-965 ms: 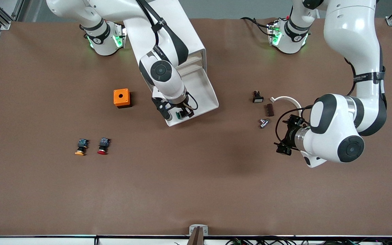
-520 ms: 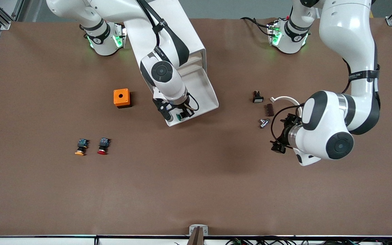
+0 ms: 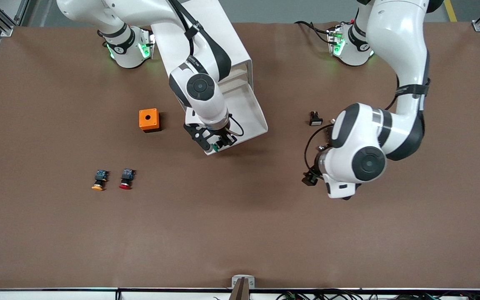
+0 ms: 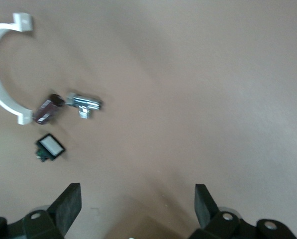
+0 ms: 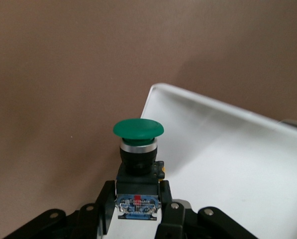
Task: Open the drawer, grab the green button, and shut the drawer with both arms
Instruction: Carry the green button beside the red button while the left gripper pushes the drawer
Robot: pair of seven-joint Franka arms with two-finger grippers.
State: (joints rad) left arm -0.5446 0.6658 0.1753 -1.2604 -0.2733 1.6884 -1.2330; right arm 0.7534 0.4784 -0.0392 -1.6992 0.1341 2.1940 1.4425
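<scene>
The drawer [image 3: 251, 113] stands pulled out of the white cabinet [image 3: 223, 37], open, with its cream front toward the front camera. My right gripper [image 3: 215, 142] is over the drawer's front corner at the right arm's end and is shut on the green-capped button [image 3: 215, 146]. In the right wrist view the button [image 5: 138, 130] sits upright between the fingers [image 5: 102, 201], above the drawer's rim [image 5: 198, 99]. My left gripper [image 3: 310, 179] hangs over bare table between the drawer and the small parts. In the left wrist view it [image 4: 137, 204] is open and empty.
An orange box [image 3: 148, 120] stands beside the drawer. An orange-capped button [image 3: 99, 180] and a red-capped button [image 3: 126, 179] lie nearer the front camera. A small black switch [image 3: 315, 119], a white curved clip [image 4: 1, 79], a metal part [image 4: 84, 103] and a brown part [image 4: 47, 109] lie by the left arm.
My left arm has swung toward the drawer, its gripper moving away from the small parts. My right gripper has shifted slightly toward the drawer's corner, and has closed on the green button.
</scene>
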